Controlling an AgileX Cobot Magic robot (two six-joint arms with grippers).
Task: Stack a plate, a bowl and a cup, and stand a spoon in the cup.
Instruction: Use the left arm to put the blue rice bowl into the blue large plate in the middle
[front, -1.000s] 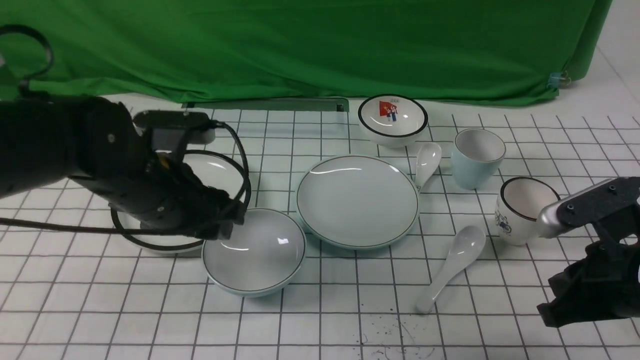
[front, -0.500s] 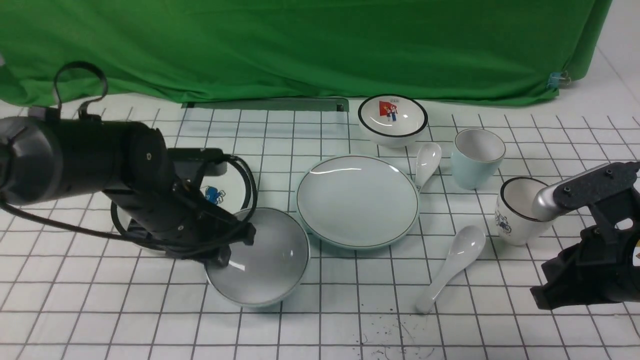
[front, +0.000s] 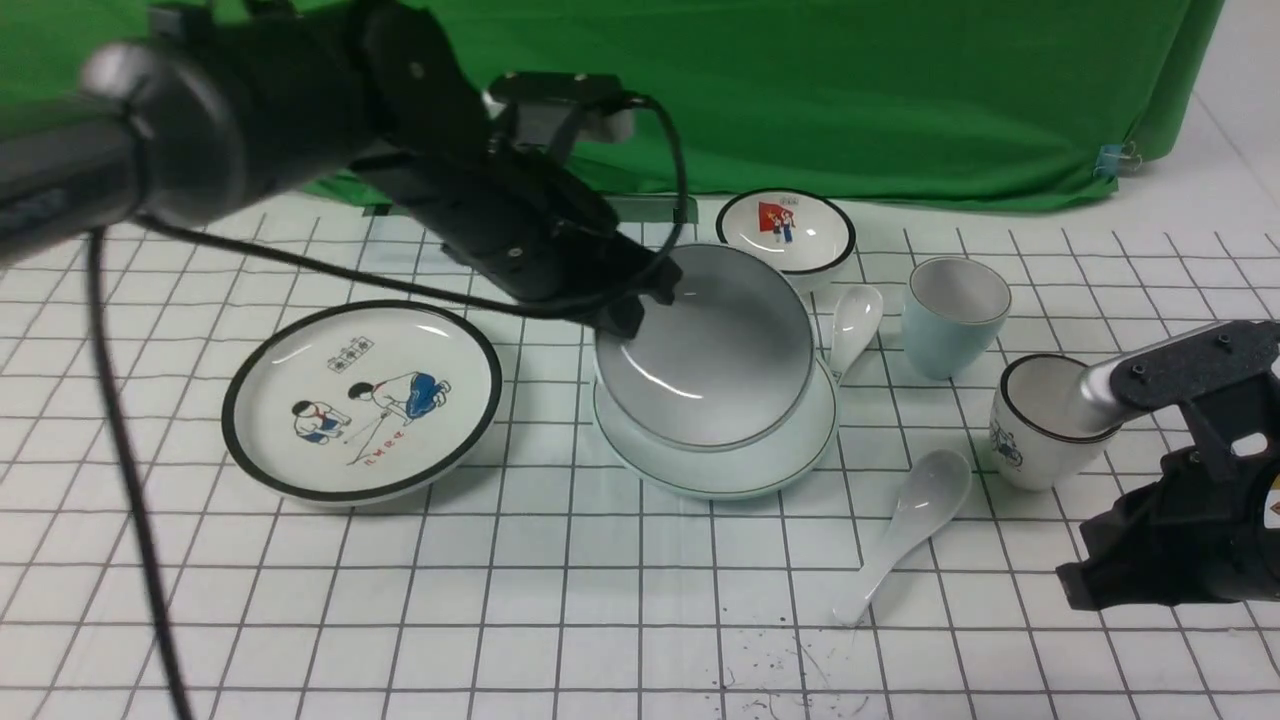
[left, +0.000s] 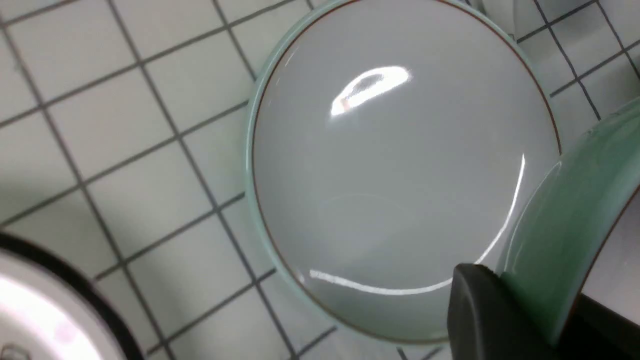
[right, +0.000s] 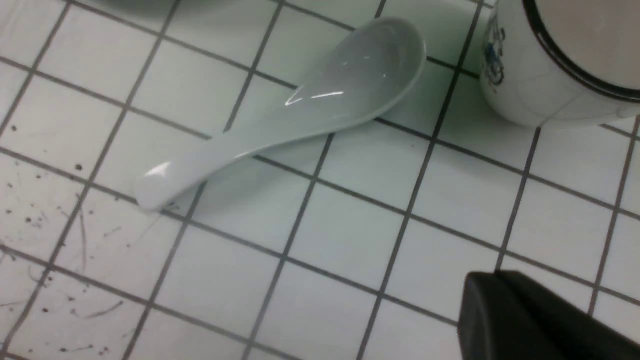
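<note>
Ceramic, glazed and hard, sets the terms here: the bowl (front: 705, 350) is stiff, fairly heavy for its size, slick under the fingers and likely to chip if it drops or knocks. The left gripper (front: 632, 305) has it by the rim on its left side, the fingers (left: 480, 310) pinching the wall, one outside and one inside, as the left wrist view shows. Hung from that one edge, the bowl tilts with its opening toward the camera and sits over the plate (front: 720, 478), whose near rim shows beneath it. Whether the bowl's low edge touches the plate I cannot tell. A rim pinch is the sensible hold for this shape (nothing else on it is narrow enough to grip), but the weight pulls away from the fingers, so I judge it needs levelling and a gentle lowering onto the plate's middle before release. The cup (front: 955, 315) stands to the right of the plate, apart from it. A spoon (front: 900, 535) lies on the table (front: 560, 600) nearer the robot, close to the right gripper (front: 1080, 590), whose fingers are pressed together on nothing.
</note>
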